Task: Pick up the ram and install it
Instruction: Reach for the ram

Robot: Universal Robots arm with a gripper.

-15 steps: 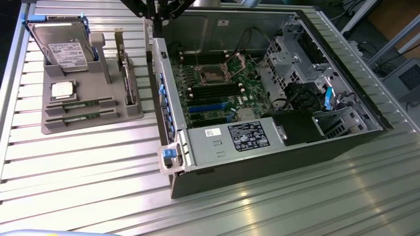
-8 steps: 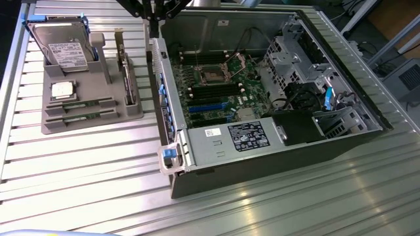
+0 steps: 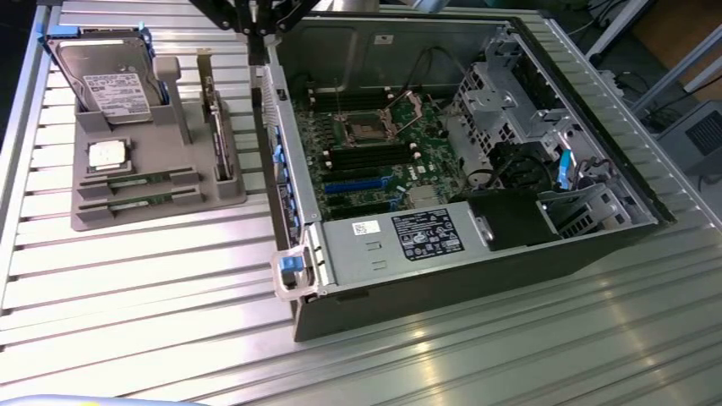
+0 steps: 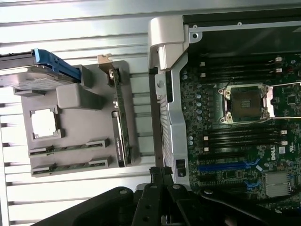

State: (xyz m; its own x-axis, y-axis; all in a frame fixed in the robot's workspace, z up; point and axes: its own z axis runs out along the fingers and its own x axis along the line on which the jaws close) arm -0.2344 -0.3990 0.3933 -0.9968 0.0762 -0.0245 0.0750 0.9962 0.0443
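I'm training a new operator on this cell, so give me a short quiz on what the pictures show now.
1. True or false: both ram sticks lie in slots of the grey tray, beside the open case.
2. The processor socket on the board is: A) empty, B) holding a chip, C) covered by a fan.
3. Is the hand open or shut, and does it hold anything?

Key: 1 true. 2 A. 3 shut, holding nothing.
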